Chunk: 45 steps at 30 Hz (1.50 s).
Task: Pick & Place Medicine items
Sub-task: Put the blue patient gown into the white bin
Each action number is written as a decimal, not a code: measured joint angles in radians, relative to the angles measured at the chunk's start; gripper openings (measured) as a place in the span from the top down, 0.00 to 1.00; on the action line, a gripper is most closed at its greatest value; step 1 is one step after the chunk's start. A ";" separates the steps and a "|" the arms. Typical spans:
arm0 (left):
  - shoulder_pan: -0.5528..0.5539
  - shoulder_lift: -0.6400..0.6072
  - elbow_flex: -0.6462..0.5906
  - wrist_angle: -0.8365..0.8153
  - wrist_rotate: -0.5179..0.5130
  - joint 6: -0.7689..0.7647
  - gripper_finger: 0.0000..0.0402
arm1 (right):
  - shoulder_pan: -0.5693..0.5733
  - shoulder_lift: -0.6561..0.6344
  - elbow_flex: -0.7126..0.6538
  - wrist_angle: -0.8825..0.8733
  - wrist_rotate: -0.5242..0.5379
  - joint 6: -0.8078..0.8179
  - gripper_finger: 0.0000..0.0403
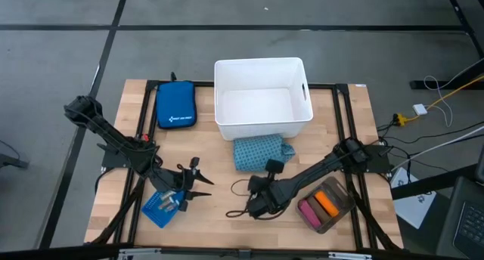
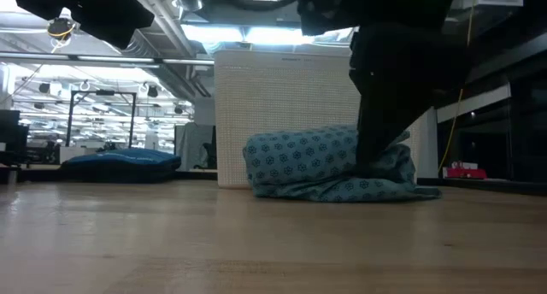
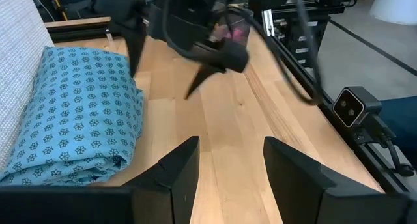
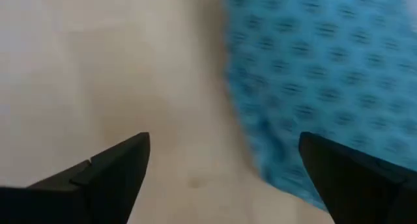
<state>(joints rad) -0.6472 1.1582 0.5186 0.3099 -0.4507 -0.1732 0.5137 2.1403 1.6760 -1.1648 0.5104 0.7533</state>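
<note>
The teal patterned soft pack lies flat on the wood table, just in front of the white bin. My right gripper is open and points steeply down over the table at the pack's near edge. The pack's edge shows beyond its fingers. One dark finger stands in front of the pack. My left gripper waits open at the table's near left, nothing between its fingers. A pink tube and an orange tube lie in the grey tray.
A dark blue zipped pouch lies at the far left. A light-blue tray with small bits sits under my left arm. A black cable loops on the wood near my right gripper. Bare wood lies between the two grippers.
</note>
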 joint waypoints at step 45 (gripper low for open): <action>0.000 0.000 0.000 -0.007 0.013 -0.025 0.58 | -0.159 0.130 0.000 -0.010 0.042 -0.264 0.01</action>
<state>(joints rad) -0.6472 1.1580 0.5186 0.3027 -0.4381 -0.1982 0.3544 2.2700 1.6756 -1.1744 0.5527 0.4891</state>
